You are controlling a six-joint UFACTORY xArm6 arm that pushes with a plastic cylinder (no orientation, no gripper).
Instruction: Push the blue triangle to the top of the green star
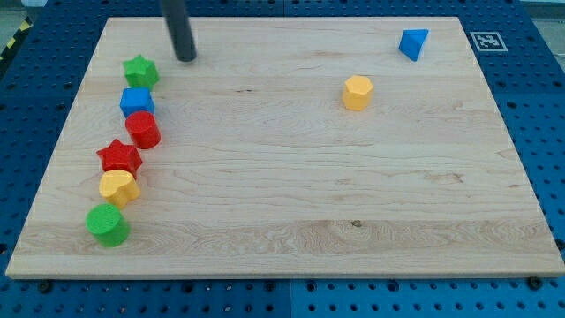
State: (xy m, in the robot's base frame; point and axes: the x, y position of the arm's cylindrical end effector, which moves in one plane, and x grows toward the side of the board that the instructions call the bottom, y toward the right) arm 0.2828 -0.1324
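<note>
Gripper absent on this rig; arm ends in rod, so nothing to spread or pinch. My tip (187,58) rests on counter (282,203) far left, just right of green star (140,71), touching no block. Blue triangle (413,42) far right, well apart. Step: approach not begun. Next: tip must get right of triangle, push left. Rod's upper part cut off; triangle's shape probably wedge.
</note>
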